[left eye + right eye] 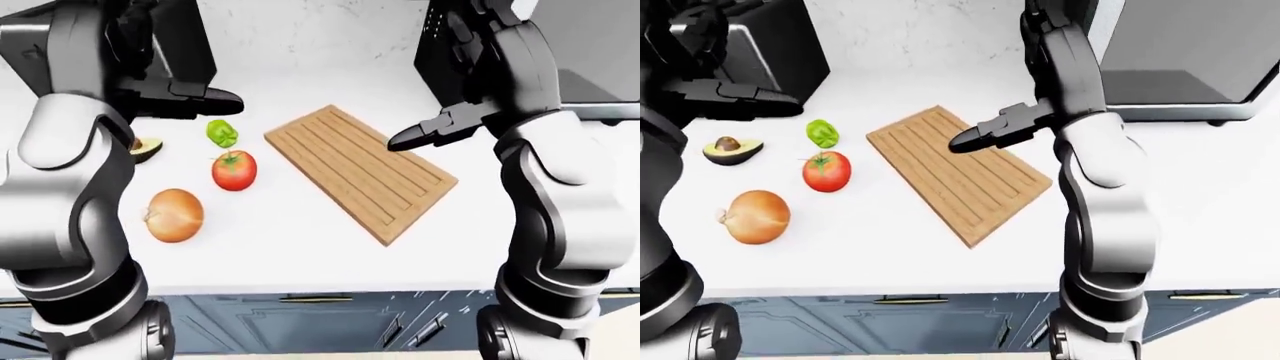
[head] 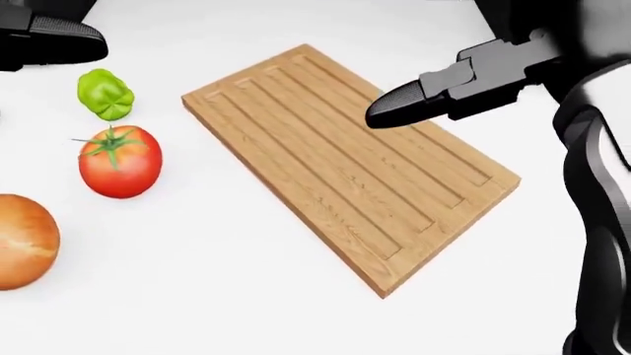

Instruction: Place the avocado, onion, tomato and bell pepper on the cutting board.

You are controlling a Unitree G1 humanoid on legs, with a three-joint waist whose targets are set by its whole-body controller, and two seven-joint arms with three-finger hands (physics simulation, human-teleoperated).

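Bare slatted wooden cutting board [image 2: 345, 159] awaiting halved avocado [image 1: 732, 149], brown onion [image 1: 757, 217], red tomato [image 1: 826, 171], green bell pepper [image 1: 821, 133]; empty hands hovering, finger positions unclear.
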